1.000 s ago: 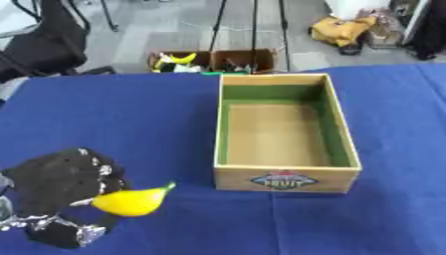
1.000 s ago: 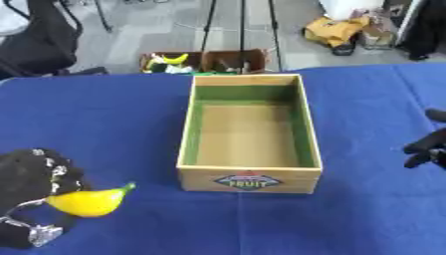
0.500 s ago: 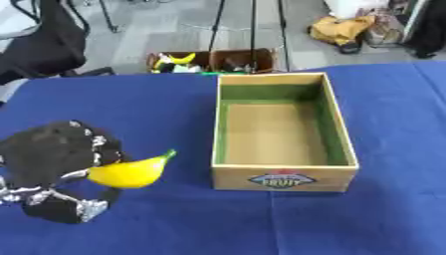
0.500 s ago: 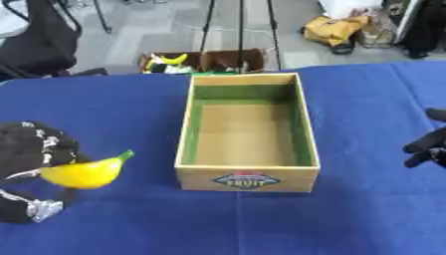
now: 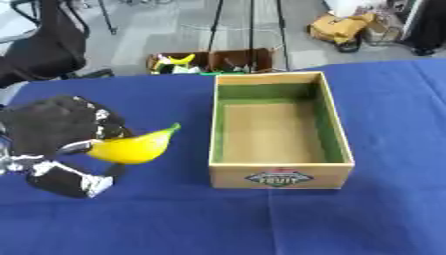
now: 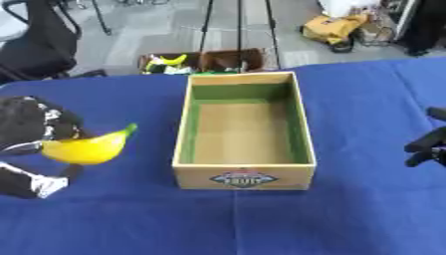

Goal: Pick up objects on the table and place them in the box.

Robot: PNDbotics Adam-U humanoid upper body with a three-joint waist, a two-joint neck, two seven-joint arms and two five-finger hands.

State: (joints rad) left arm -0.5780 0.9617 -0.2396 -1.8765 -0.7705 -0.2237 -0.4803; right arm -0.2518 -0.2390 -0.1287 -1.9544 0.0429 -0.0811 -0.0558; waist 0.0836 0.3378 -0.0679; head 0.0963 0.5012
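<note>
My left hand (image 5: 54, 130) is shut on a yellow banana (image 5: 135, 147) and holds it above the blue table (image 5: 174, 214), left of the wooden box (image 5: 278, 177). The banana's green tip points toward the box's left wall, still a short way off. The box is open-topped with green inner walls and nothing inside it. At the right edge of the right eye view my right hand (image 6: 427, 147) shows only as dark curled fingers over the table, holding nothing.
Beyond the table's far edge on the floor stand a small crate (image 5: 213, 61) with yellow items, tripod legs (image 5: 253, 25), a black chair (image 5: 44, 45) and a yellow bag (image 5: 344, 27).
My left hand has lifted the banana and carried it up and to the right, closer to the box. The right hand has stayed where it was.
</note>
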